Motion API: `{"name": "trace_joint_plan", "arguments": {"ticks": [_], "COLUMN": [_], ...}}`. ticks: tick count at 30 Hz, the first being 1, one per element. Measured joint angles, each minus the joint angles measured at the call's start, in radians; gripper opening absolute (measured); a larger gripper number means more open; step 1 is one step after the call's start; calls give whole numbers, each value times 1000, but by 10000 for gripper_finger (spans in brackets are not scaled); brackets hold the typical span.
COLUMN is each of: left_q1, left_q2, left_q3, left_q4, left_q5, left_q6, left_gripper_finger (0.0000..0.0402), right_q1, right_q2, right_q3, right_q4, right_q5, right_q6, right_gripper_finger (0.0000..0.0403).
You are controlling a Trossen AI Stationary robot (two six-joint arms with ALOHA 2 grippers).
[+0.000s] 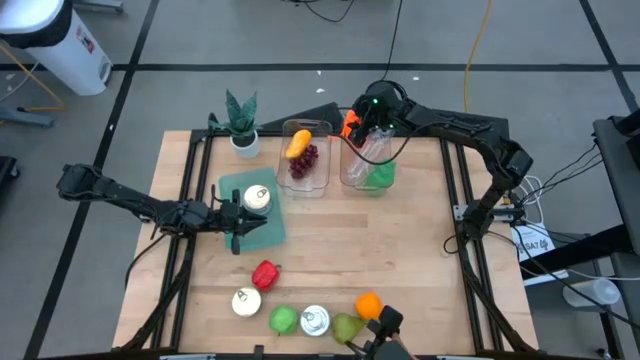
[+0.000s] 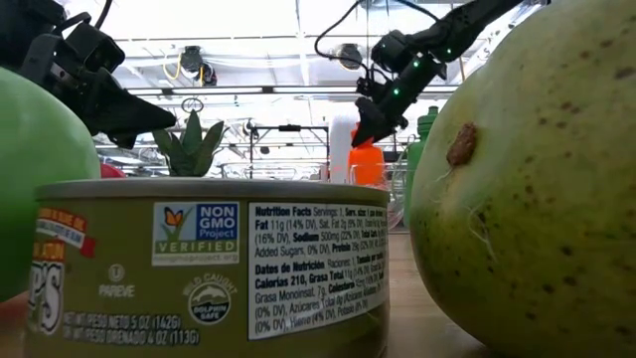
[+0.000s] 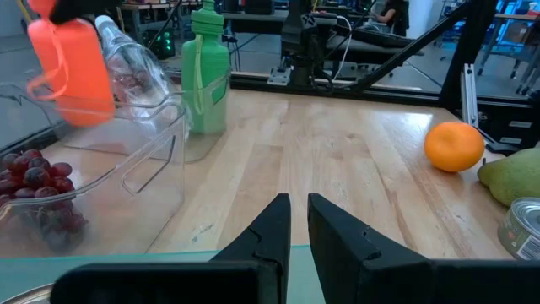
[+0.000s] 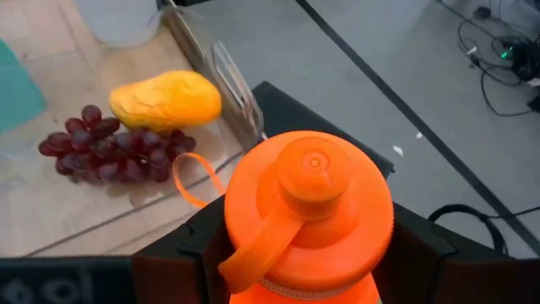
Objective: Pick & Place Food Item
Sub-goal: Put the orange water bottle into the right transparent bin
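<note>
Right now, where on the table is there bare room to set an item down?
The widest bare wood lies between the clear bins and the front row of food. The front edge is crowded: red pepper, can, orange. The teal board sits under the left pincer.

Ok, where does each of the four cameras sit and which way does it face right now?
High: overhead, straight down on the table, both arms.
Low: table height, behind a can and pear; right gripper far off.
Left wrist: past shut left gripper toward the orange.
Right wrist: down on right gripper clamping the orange bottle.
Shared: that bottle and the grapes also show in the left wrist view.
</note>
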State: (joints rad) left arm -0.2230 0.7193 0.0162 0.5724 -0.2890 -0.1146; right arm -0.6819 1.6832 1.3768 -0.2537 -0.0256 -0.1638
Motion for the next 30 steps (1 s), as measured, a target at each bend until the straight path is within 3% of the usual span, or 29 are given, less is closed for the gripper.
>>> {"name": "trace_joint_plan", "arguments": {"ticks": [10, 22, 30], "left_q1": [0, 0, 0], "left_q2": [0, 0, 0], "left_q3": [0, 0, 0], "left_q4": [0, 0, 0], "left_q5": [0, 0, -1], "left_q6": [-1, -2, -16], "left_gripper_finger": [49, 49, 49], "right_q1": [1, 1, 1], "right_q2": [0, -1, -66], "right_q3": [-76, -98, -99], "right_q4": [85, 130, 199], "right_q5": [-2, -1, 4], "right_q6": [21, 100, 61], "right_gripper_finger": [214, 280, 317]}}
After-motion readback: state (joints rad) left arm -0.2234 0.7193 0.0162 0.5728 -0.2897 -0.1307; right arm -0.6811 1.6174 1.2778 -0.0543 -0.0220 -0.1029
